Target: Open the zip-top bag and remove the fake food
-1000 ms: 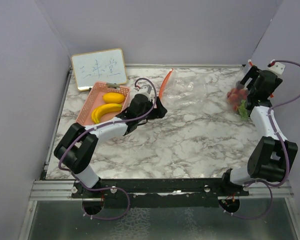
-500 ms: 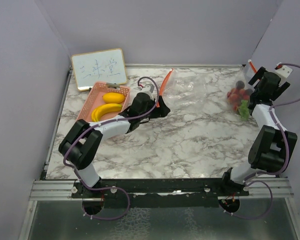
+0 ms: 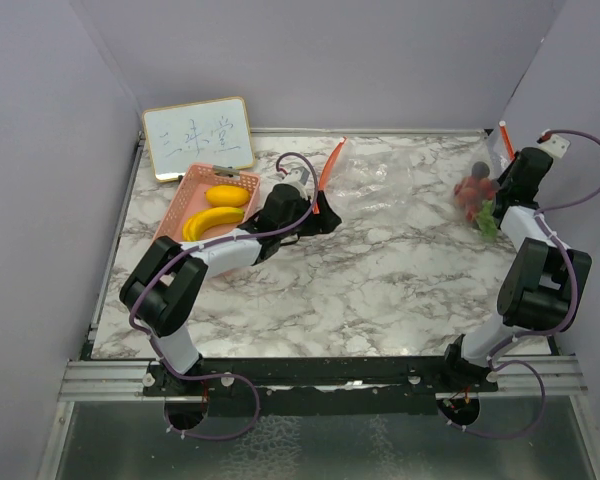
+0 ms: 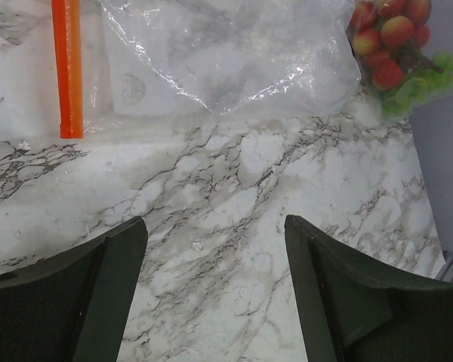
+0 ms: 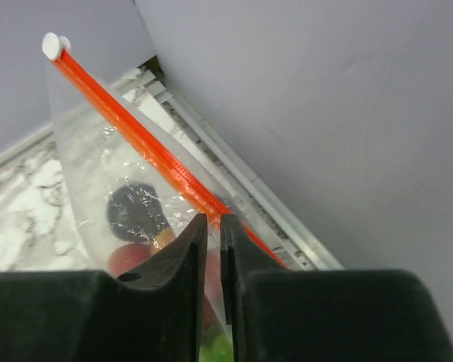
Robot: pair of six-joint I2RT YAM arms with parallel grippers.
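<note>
A clear zip-top bag (image 5: 90, 158) with an orange zip strip (image 5: 128, 136) stands at the far right. My right gripper (image 5: 214, 222) is shut on its film just under the strip (image 3: 502, 133). Inside lie fake food pieces: a red berry cluster (image 3: 472, 190), a dark purple bit (image 5: 136, 211) and green bits (image 3: 486, 218). A banana (image 3: 212, 222) and a lemon (image 3: 227, 195) lie in the pink basket (image 3: 172, 215). My left gripper (image 4: 214, 222) hangs open over bare marble, short of flat clear plastic (image 4: 226, 53) with a second orange strip (image 4: 66, 68). I cannot tell whether that plastic is the same bag.
A whiteboard (image 3: 198, 137) with writing leans at the back left, behind the basket. The right wall and the table's metal edge rail (image 5: 241, 181) are close beside my right gripper. The berries (image 4: 385, 45) show at the top right of the left wrist view.
My right gripper has gone from open to shut on the bag's top edge, after moving down. The left arm has edged a little toward the flat plastic.
</note>
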